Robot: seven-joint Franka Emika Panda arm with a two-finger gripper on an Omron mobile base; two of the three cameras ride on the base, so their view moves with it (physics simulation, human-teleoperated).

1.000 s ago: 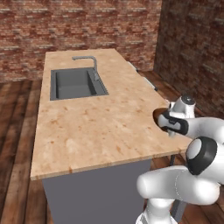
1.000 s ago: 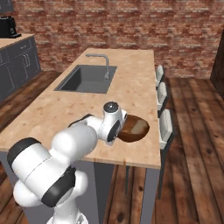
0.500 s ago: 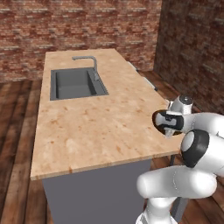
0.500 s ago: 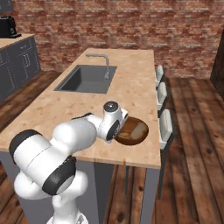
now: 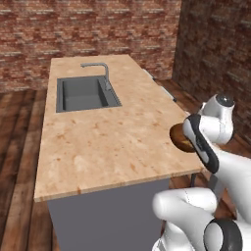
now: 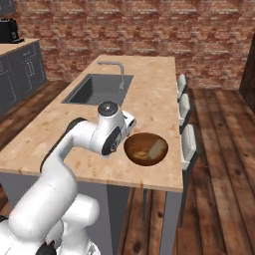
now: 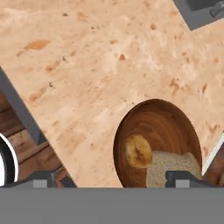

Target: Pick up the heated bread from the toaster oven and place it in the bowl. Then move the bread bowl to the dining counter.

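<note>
The gripper (image 7: 111,180) hangs above the near end of the dining counter (image 6: 149,84), its two dark fingertips (image 7: 43,180) spread wide apart with nothing between them, one tip over the counter's edge, the other over the bowl (image 7: 164,127). The dark wooden bowl sits flat on the speckled top, close to the near right corner in the right base view, just beside the long edge lined with pale stools (image 6: 188,144). Inside it lie two pieces: the heated bread (image 7: 138,151), a small golden-brown round, rests against the bowl's wall, and a pale toast slice (image 7: 173,165) lies touching it. In the left base view the arm's forearm covers most of the bowl, leaving a brown sliver. The counter's wide middle stretch runs bare from the bowl toward the inset grey sink (image 5: 84,93) and its curved faucet (image 5: 99,71) at the far end. Wooden floor (image 6: 224,164) surrounds the island, and a brick wall (image 5: 88,29) rises behind it.
</note>
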